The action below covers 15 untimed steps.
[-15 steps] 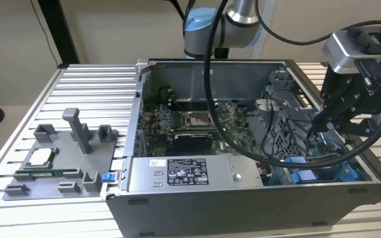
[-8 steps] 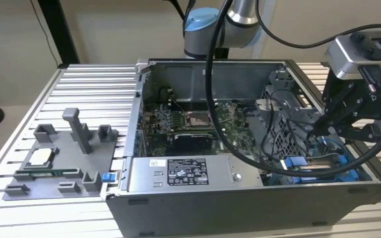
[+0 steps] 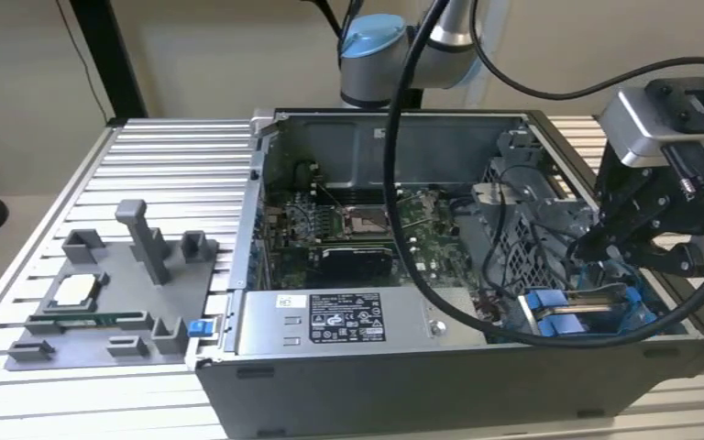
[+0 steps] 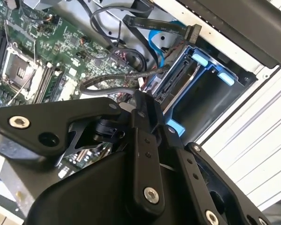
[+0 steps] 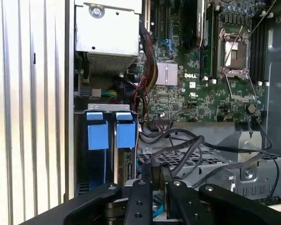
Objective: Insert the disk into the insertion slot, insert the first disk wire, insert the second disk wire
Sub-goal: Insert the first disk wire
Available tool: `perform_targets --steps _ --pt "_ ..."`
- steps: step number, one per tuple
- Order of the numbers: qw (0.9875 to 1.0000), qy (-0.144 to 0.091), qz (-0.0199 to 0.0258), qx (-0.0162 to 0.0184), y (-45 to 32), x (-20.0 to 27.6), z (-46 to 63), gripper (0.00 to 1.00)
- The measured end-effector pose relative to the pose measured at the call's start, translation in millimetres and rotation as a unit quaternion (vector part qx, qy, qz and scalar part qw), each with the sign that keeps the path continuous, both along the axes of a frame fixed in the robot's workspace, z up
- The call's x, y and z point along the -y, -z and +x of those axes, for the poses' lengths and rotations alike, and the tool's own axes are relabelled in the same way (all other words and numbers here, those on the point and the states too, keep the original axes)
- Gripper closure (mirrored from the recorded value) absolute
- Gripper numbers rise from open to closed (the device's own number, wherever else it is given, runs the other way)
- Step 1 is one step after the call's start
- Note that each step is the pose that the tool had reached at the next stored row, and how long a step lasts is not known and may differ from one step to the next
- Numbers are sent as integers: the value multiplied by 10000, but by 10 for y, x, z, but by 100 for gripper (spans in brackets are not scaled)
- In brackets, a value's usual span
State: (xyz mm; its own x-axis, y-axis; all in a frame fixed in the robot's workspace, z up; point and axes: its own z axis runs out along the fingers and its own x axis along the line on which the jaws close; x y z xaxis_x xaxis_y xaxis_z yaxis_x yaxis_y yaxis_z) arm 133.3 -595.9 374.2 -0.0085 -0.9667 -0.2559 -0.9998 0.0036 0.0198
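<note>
Disk [image 5: 125, 159] sits down in the slot [image 3: 637, 319], at the near corner of the open case [image 3: 450, 385] on the exterior view's right. Its blue carrier tab stands just beside a second blue tab. The gripper [image 3: 597, 247] hangs right above that bay, with a thick black cable looping from the arm down across the case. In the first wrist view the fingers [image 5: 146, 176] are drawn close together with only a thin gap, tips down among the black wires [image 5: 192, 147] over the grey cage. Whether one is pinched, I cannot tell. In the second wrist view the gripper [image 4: 138, 101] is just beside the disk [image 4: 175, 82]. The motherboard [image 3: 352, 229] lies behind, and the tray [image 3: 83, 330] rests on the surface [image 3: 169, 147], well apart.
</note>
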Motion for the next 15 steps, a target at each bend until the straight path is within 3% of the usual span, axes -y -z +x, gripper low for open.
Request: perform_targets --steps 7,13,15 --pt "10000 -11 -11 44 70 38 33 100" --pt "10000 -21 -8 61 71 39 36 100" --pt "9999 -21 -8 98 79 40 35 100"
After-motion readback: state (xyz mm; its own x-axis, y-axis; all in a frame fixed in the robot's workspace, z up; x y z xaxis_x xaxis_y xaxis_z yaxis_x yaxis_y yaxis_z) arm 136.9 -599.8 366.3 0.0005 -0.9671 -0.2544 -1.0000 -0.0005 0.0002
